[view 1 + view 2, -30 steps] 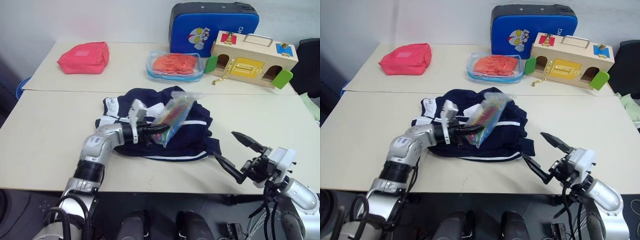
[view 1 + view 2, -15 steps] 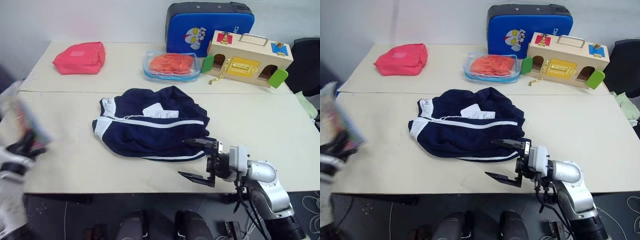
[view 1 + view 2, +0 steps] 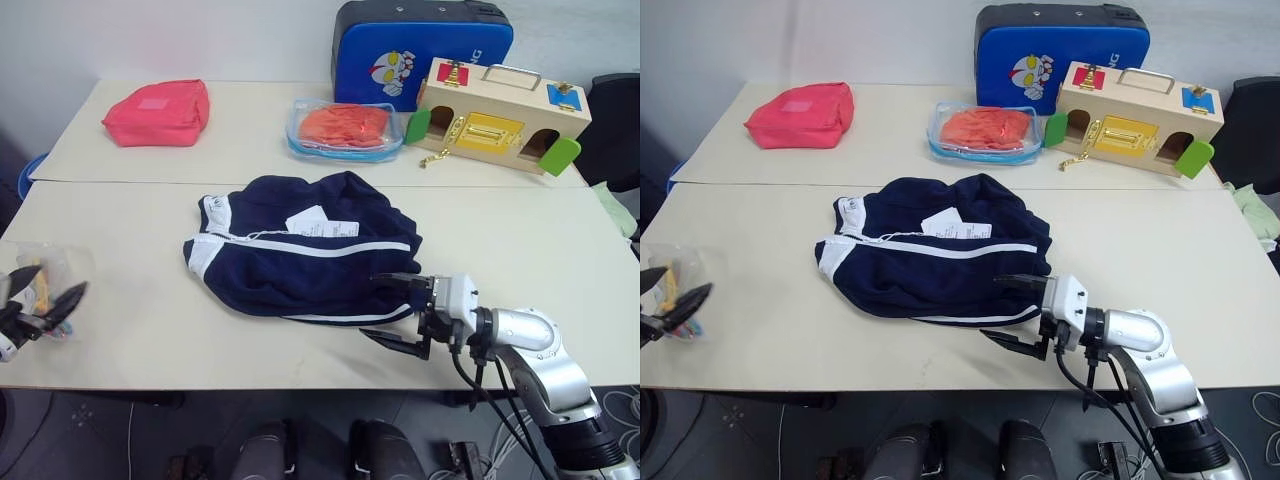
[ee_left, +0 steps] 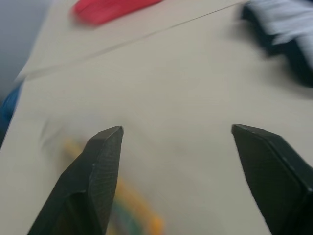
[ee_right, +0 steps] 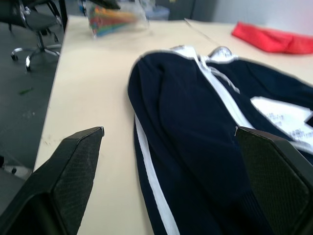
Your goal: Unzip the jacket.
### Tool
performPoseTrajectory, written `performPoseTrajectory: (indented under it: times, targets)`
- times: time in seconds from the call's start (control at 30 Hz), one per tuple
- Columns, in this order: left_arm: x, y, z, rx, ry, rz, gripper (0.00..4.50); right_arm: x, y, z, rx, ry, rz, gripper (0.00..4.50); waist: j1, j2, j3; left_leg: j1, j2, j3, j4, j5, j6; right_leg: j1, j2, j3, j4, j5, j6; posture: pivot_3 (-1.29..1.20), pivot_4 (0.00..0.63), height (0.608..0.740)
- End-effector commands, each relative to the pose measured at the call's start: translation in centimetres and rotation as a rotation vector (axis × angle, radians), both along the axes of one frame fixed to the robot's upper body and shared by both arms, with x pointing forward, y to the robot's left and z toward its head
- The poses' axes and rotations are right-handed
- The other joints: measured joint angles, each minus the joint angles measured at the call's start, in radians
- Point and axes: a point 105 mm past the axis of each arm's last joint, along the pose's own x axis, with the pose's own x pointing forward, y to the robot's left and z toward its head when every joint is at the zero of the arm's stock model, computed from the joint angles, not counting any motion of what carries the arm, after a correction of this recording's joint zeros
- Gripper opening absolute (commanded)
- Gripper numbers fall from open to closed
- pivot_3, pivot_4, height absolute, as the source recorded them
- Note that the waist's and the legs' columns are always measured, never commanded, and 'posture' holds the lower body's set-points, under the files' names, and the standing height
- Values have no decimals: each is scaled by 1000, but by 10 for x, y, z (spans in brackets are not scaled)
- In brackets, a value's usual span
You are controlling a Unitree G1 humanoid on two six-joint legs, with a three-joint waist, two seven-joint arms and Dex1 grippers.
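Beige table (image 3: 120,200) holds the jacket (image 3: 300,260) at its middle, zipper closed, so unzipping is not begun. Right gripper (image 3: 398,315) sits at its near hem, jaws wide and empty. Left gripper (image 3: 45,295) gapes empty beside a clear bag (image 3: 45,275).

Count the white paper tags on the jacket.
2, side by side on the jacket's middle: one nearer the collar, one beside it. More may hide in the folds.

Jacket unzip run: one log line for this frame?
jacket: zipped, flat on table | right gripper: open at its near edge | left gripper: open beside clear bag
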Motion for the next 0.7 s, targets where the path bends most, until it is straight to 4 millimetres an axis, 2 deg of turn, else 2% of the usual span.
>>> performPoseTrajectory:
  times: [0.03, 0.13, 0.23, 0.4, 0.43, 0.47, 0.5, 0.57, 0.7]
  targets:
    - [0, -51, -15, 164, 95, -324, 4481, 6, 11, 2, -80, -64, -1, 4500, -2, 0, 0, 0, 0, 1, -1, 0, 0, 0, 0, 1, 0, 0, 0, 0, 150, 740]
    - [10, -72, -34, 231, 144, -444, 4481, 13, 15, -2, -132, -109, 7, 4500, -5, 1, 1, 0, 0, 5, -3, 2, 0, -4, 1, 4, 3, 0, 0, 0, 150, 740]
    - [36, -87, -46, 277, 126, -467, 4481, 22, 12, -14, -241, -132, 9, 4500, -2, 1, 1, 1, 1, 7, -3, 4, 2, -4, 2, 2, 4, 0, 0, 0, 150, 740]
    - [72, -105, -57, 312, 91, -481, 4481, 44, 9, -15, -315, -189, -68, 4500, -1, 1, 1, 1, 0, 12, 1, 9, 11, -5, 2, -2, 9, 2, 4, 0, 150, 740]
    - [76, -109, -60, 315, 95, -488, 4500, 44, 9, -17, -328, -179, -65, 4091, -2, 1, 0, 1, 0, 12, 1, 9, 11, -5, 2, -2, 9, 2, 4, 0, 150, 740]
    - [79, -112, -62, 313, 97, -496, 4500, 43, 7, -22, -355, -158, -59, 3884, -2, 1, 0, 1, 0, 13, 1, 8, 12, -5, 1, -1, 9, 2, 4, 0, 150, 740]
    - [82, -115, -64, 298, 107, -496, 4304, 41, 5, -26, -385, -146, -44, 3528, -1, 1, 0, 1, 0, 13, 1, 8, 12, -5, 2, -1, 10, 2, 4, 0, 150, 740]
    - [85, -119, -68, 295, 116, -507, 3874, 38, 2, -29, -407, -130, -33, 2852, 0, 1, 0, 1, 0, 13, 1, 8, 12, -5, 2, -1, 11, 2, 4, 0, 150, 740]
    - [82, -127, -78, 239, 167, -537, 2629, 35, -2, -30, -425, -81, -20, 1483, 2, 1, 0, 1, 0, 13, 7, 8, 13, -3, 1, -1, 10, 2, 4, 0, 150, 740]
